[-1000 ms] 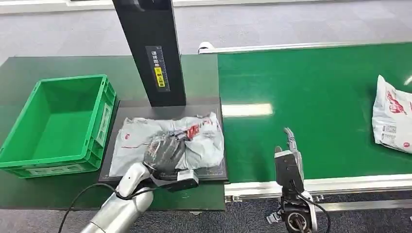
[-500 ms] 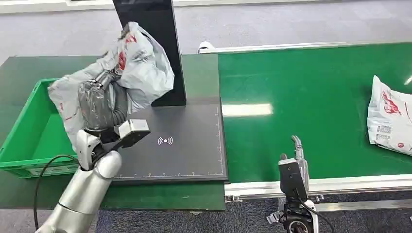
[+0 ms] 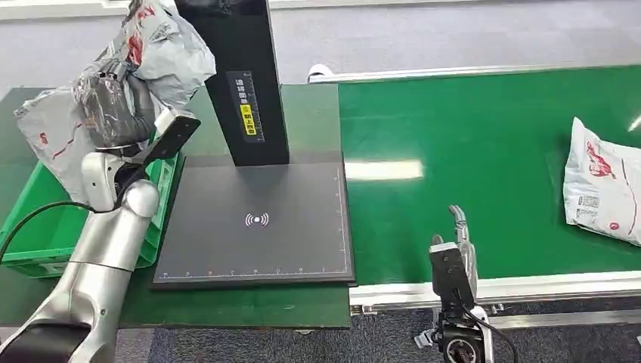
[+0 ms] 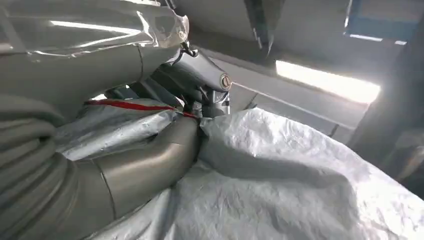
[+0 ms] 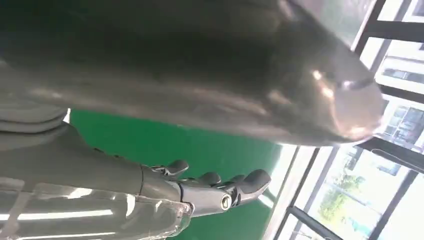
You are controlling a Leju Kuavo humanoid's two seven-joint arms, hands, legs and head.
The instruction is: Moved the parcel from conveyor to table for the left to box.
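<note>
The left hand [image 3: 113, 113] grasps a grey poly mailer parcel [image 3: 162, 45] above the green crate [image 3: 45, 227], while the right hand [image 3: 456, 234] hangs released.

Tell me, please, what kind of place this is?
Probably a parcel sorting or packing station: a green conveyor belt carries a white parcel, a black scanning pad lies beside it, and the left hand lifts a grey parcel over a green crate.

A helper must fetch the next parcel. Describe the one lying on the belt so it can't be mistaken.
Find the green conveyor belt. Toward its right end lies a white parcel with red print, flat and untouched. The other parcel is grey and crumpled, held up by the left hand.
</note>
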